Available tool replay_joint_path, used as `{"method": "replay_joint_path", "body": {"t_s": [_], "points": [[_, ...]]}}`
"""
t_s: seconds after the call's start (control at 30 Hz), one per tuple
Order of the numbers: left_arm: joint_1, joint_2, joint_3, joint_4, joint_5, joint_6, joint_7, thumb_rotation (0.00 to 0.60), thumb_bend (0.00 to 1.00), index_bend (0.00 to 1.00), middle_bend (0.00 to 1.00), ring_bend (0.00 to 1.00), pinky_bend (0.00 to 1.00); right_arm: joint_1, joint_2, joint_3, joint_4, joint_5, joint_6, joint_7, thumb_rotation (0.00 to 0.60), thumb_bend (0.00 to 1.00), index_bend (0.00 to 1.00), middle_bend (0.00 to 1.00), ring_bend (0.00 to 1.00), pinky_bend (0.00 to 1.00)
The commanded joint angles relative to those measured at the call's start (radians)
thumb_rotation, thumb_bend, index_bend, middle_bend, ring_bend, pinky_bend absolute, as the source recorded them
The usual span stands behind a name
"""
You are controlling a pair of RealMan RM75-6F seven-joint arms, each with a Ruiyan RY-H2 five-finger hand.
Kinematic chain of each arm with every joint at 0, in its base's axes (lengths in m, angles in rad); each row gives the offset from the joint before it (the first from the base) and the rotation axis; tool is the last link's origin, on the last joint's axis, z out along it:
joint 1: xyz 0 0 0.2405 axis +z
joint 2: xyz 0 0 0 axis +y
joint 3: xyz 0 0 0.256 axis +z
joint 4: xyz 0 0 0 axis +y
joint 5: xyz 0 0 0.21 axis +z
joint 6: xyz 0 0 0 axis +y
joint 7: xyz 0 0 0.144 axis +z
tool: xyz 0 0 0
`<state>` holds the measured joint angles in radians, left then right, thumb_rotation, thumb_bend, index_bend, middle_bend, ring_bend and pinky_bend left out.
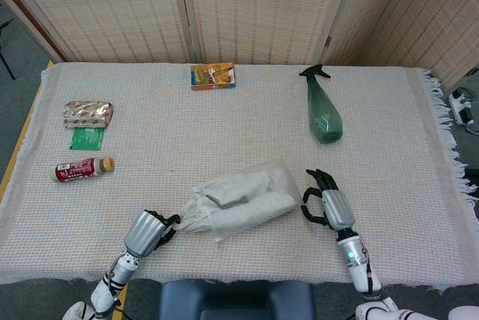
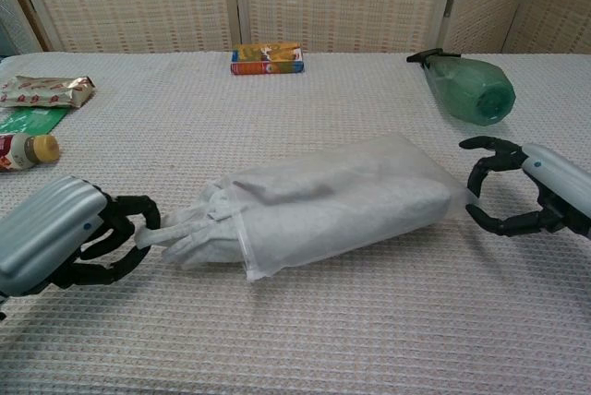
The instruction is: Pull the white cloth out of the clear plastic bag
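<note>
The clear plastic bag lies slanted on the table near the front edge. The white cloth sticks partly out of its open left end, while the rest is still inside. My left hand grips the bunched cloth end, fingers curled around it. My right hand sits at the bag's closed right end, thumb and fingers curved around its tip and holding it.
A green spray bottle lies at the back right. A colourful box sits at the back centre. Snack packets and a small bottle lie at the left.
</note>
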<state>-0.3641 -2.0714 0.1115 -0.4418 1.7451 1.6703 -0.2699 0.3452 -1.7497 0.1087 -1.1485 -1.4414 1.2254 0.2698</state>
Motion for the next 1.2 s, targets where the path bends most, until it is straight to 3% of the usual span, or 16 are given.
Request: {"method": "replay_joint_path", "body": {"t_s": [0.03,0.47,0.7,0.77,0.83,0.9,0.93,0.97,1.07,1.13,1.2], "points": [[0.009,0.019,-0.006,0.024,-0.011,0.004,-0.012,0.600,0.68,0.70,1.00,1.00,1.00,0.000,0.022,0.014,0.003,0.014,-0.004,0.012,0.600,0.51,0.65,0.09,0.00,0.00],[0.009,0.124,-0.105,0.120,-0.120,-0.009,-0.084,0.600,0.68,0.70,1.00,1.00,1.00,-0.031,0.138,0.033,0.004,0.031,0.037,0.024,0.600,0.51,0.65,0.10,0.00,0.00],[0.013,0.143,-0.100,0.105,-0.120,-0.005,-0.095,0.600,0.68,0.70,1.00,1.00,1.00,-0.050,0.177,0.026,-0.014,0.038,0.045,0.016,0.600,0.51,0.65,0.10,0.00,0.00],[0.014,0.148,-0.094,0.088,-0.116,-0.008,-0.098,0.600,0.65,0.66,1.00,1.00,1.00,-0.053,0.196,0.019,-0.030,0.034,0.041,0.013,0.600,0.50,0.61,0.09,0.00,0.00],[0.018,0.163,-0.082,0.051,-0.110,-0.028,-0.095,0.600,0.48,0.47,1.00,1.00,1.00,-0.059,0.222,0.008,-0.054,0.027,0.039,0.012,0.600,0.42,0.49,0.05,0.00,0.00],[0.025,0.189,-0.073,-0.013,-0.112,-0.061,-0.087,0.592,0.31,0.27,1.00,1.00,1.00,-0.065,0.254,-0.002,-0.082,0.025,0.032,0.000,0.600,0.32,0.29,0.01,0.00,0.00],[0.029,0.220,-0.063,-0.078,-0.113,-0.090,-0.075,0.561,0.24,0.16,0.99,1.00,1.00,-0.069,0.284,-0.010,-0.110,0.028,0.022,-0.024,0.600,0.28,0.15,0.00,0.00,0.00],[0.032,0.251,-0.058,-0.135,-0.113,-0.106,-0.053,0.537,0.21,0.11,0.96,1.00,1.00,-0.073,0.313,-0.016,-0.139,0.034,0.013,-0.050,0.600,0.25,0.07,0.00,0.00,0.00],[0.040,0.379,-0.042,-0.374,-0.110,-0.126,0.023,0.467,0.17,0.04,0.81,0.96,1.00,-0.096,0.424,-0.023,-0.266,0.051,0.026,-0.145,0.600,0.17,0.00,0.00,0.00,0.00],[0.048,0.489,-0.032,-0.568,-0.118,-0.145,0.075,0.455,0.17,0.02,0.70,0.84,0.98,-0.120,0.489,-0.028,-0.341,0.045,0.066,-0.201,0.600,0.15,0.00,0.00,0.00,0.00],[0.053,0.591,-0.022,-0.728,-0.134,-0.178,0.129,0.449,0.16,0.01,0.61,0.70,0.86,-0.144,0.542,-0.036,-0.399,0.030,0.109,-0.239,0.600,0.12,0.00,0.00,0.00,0.00]]}}
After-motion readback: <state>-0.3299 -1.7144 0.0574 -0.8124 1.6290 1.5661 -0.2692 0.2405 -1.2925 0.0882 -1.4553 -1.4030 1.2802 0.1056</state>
